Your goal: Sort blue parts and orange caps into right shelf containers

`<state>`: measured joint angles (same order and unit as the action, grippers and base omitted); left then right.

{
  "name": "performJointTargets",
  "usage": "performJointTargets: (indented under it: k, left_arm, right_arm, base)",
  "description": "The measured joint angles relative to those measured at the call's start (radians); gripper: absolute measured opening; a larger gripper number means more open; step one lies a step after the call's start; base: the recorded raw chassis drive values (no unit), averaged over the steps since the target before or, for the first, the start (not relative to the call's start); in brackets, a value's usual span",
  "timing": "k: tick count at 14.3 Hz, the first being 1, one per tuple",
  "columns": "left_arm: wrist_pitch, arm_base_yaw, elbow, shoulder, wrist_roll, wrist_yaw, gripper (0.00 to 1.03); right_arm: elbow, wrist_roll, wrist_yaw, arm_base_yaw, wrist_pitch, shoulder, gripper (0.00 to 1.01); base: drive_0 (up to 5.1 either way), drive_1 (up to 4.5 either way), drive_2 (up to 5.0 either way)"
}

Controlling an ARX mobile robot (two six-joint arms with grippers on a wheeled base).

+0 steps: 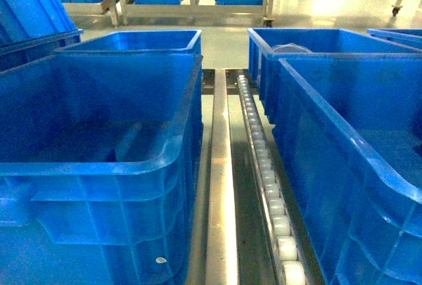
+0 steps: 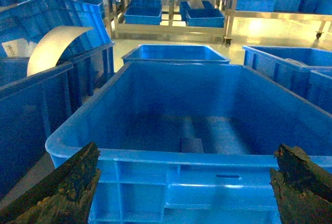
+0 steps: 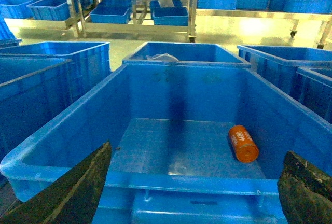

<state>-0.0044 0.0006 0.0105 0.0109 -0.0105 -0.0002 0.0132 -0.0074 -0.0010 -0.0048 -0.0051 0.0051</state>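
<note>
Two deep blue crates fill the head view, one to each side of a metal roller track (image 1: 264, 166) running down the middle.

Left gripper (image 2: 184, 182): released, dark worn fingers (image 2: 67, 187) spread wide, nothing between them. Directly ahead of and below it sits the left crate (image 2: 155, 156); its floor shows only a small dark patch, too dim to identify. Beyond that crate stands a second, shallower crate (image 2: 176, 53). Left of the gripper, a curled white sheet (image 2: 52, 47) sticks up from a neighbouring bin.

Right gripper (image 3: 194, 187): released, fingers (image 3: 78, 193) spread wide, holding nothing. Straight ahead and below sits the right crate (image 3: 67, 146). One orange bottle (image 3: 243, 143) lies on its side on the crate floor, ahead of the gripper and toward its right finger, near the right wall. Behind this crate stands another (image 3: 181, 53) with something pale inside, unclear.

Far ahead of both grippers: metal shelving (image 3: 135, 6) stocked with further blue bins.
</note>
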Motion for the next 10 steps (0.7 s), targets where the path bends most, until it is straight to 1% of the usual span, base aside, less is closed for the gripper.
performJointTargets:
  k: [10]
  left_arm:
    - [0.0,0.0,0.0,0.0,0.0,0.0,0.98]
  right_arm:
    - [0.0,0.0,0.0,0.0,0.0,0.0,0.98]
  base:
    - [0.0,0.0,0.0]
